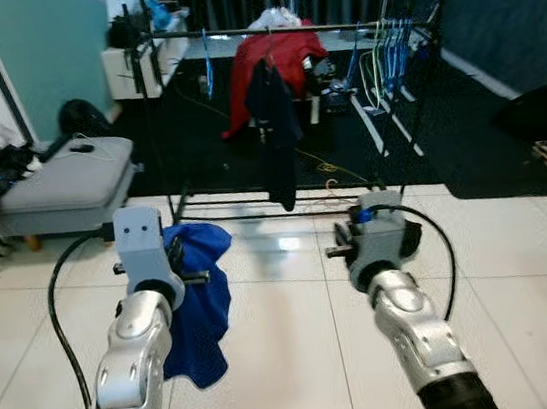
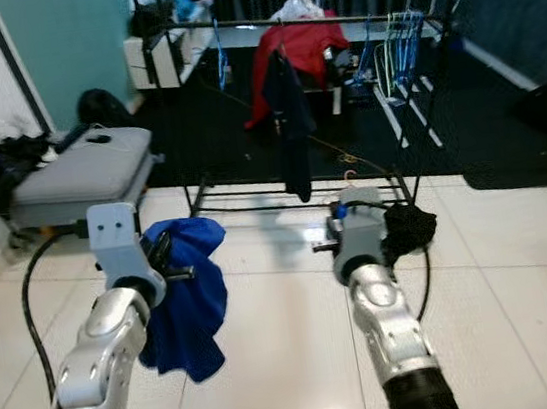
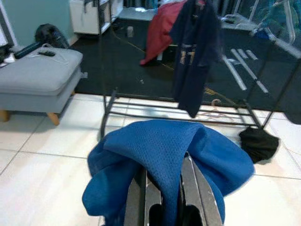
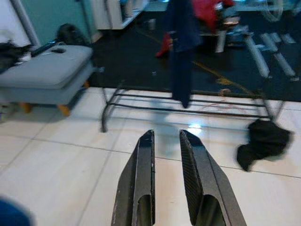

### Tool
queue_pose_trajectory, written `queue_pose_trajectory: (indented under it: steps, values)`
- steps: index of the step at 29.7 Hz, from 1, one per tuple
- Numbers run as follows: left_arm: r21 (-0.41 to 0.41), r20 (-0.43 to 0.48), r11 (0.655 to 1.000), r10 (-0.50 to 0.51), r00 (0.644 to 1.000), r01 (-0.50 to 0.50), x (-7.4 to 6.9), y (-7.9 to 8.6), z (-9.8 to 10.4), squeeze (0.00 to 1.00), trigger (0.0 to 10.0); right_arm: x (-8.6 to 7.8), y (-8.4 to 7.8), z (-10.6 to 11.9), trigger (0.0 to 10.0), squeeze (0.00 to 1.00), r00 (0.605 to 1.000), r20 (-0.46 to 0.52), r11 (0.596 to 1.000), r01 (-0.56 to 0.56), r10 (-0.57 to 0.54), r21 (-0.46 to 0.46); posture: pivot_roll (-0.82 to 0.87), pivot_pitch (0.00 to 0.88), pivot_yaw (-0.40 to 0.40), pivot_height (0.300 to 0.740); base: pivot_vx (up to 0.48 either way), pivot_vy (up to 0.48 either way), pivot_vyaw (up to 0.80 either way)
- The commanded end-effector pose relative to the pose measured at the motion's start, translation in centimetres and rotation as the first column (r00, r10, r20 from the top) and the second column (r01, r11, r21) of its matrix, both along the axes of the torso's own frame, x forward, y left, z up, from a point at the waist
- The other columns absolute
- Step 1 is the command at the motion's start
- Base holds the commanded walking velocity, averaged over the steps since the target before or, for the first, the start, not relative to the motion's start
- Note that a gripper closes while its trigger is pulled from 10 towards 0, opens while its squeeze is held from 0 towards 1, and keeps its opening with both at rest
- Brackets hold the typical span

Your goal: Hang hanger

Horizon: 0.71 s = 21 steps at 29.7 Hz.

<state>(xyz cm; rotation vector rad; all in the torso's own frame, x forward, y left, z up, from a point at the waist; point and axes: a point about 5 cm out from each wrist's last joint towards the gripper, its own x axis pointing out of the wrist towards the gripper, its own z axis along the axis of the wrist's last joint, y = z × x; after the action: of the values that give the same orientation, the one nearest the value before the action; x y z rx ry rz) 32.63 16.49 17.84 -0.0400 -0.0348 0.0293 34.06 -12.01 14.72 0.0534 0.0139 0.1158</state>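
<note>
Shiny white tile floor (image 1: 289, 323), black rug (image 1: 245, 138) further back (the clothes rack (image 2: 298, 196) stands at its edge), black cloth (image 4: 263, 141) lying on the tiles

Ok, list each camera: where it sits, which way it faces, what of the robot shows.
Left eye view: head, looking forward and down at the clothes rack; both silver arms show.
Right eye view: head, same scene, a black cloth beside the right arm.
Left wrist view: along the left gripper, shut on the blue garment, toward the rack.
Right wrist view: along the open right gripper, toward the rack.
Shared: the dark shirt hanging on the rack.
</note>
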Motion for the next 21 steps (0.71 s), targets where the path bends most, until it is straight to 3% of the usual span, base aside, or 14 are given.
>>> queue_pose_trajectory:
  steps: [1,11,14,21]
  values:
    - [-0.006,-0.001,1.000,-0.009,1.000,0.009,-0.25,-0.19,-0.17,0.00,10.0,-0.17,-0.78,-0.27,10.0,0.00,1.000,-0.007,1.000,0.025,-0.025,-0.011,0.03,0.052,-0.034,0.740,0.386,0.000,0.00]
    - [-0.007,-0.001,1.000,-0.001,1.000,0.001,-0.16,0.00,-0.07,0.00,10.0,-0.03,-0.26,0.06,10.0,0.00,1.000,-0.003,1.000,0.010,-0.010,-0.006,0.04,0.058,-0.043,0.740,0.384,0.000,0.00]
    - [-0.005,-0.004,1.000,-0.002,1.000,0.002,-0.02,-0.04,-0.09,0.00,10.0,0.19,-0.14,0.16,10.0,0.00,1.000,-0.003,1.000,0.005,-0.005,-0.008,0.03,0.094,-0.045,0.740,0.386,0.000,0.00]
    - [-0.008,-0.004,1.000,0.001,1.000,-0.001,-0.27,0.01,-0.10,0.00,10.0,-0.13,-0.15,-0.05,10.0,0.00,1.000,-0.005,1.000,0.002,-0.002,-0.006,0.04,0.069,-0.041,0.740,0.384,0.000,0.00]
